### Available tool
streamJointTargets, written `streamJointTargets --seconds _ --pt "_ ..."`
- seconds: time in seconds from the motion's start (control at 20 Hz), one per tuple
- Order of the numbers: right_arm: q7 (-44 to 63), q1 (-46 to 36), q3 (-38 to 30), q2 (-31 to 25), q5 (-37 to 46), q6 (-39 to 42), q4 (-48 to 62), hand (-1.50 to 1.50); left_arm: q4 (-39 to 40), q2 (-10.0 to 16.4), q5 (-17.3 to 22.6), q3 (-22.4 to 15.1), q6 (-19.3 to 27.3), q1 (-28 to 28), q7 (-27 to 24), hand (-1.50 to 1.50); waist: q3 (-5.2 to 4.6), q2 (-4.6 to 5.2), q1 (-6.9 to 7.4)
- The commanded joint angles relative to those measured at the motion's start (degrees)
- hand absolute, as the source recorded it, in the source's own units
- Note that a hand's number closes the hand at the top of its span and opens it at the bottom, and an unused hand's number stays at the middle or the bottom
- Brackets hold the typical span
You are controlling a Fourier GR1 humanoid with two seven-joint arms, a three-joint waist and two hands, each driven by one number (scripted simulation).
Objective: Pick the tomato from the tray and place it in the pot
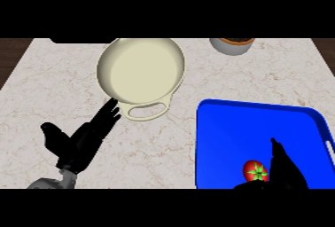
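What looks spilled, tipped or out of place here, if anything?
Nothing stands out. The tomato lies in the blue tray, the cream pot sits upright and empty, and nothing is spilled on the counter.

Red-and-green tomato (256, 170); blue tray (262, 128); cream pot (141, 71); pale veined marble counter (216, 82).

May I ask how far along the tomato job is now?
Nothing is done yet: the tomato lies on the blue tray. In hand: the right hand is beside it, not yet gripping. Remaining: grasp, carry to the cream pot, release.
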Motion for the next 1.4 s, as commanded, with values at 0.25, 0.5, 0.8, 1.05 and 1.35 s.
streamJointTargets --seconds 0.25,0.5,0.8,1.05,1.35 --pt "3.7 0.0 -4.6 3.4 1.4 3.0 5.0 -1.50 -5.4 -0.1 -1.3 0.4 -0.4 3.4 2.8 0.00 0.05 -0.08 0.18" --pt "-3.8 -0.3 -4.6 5.6 -0.2 2.8 3.8 1.50 -2.0 -2.8 -3.4 3.3 -3.6 3.4 2.1 0.00 0.04 -0.07 -0.20" --pt "-6.9 0.2 -2.2 8.1 6.1 -2.3 8.7 1.50 -6.9 -2.8 -3.1 6.8 -5.1 2.8 7.6 0.00 0.04 -0.09 -0.12" --pt "-16.5 -11.6 -4.3 1.5 -0.5 9.6 13.3 1.50 1.2 -6.5 -5.5 5.5 -5.5 -0.2 2.8 0.00 0.03 0.32 0.70" --pt "-35.6 -23.3 4.8 -4.0 -4.1 20.4 19.1 1.50 0.3 -6.3 -5.8 3.7 -6.7 -1.0 4.2 0.00 0.12 0.77 3.34"
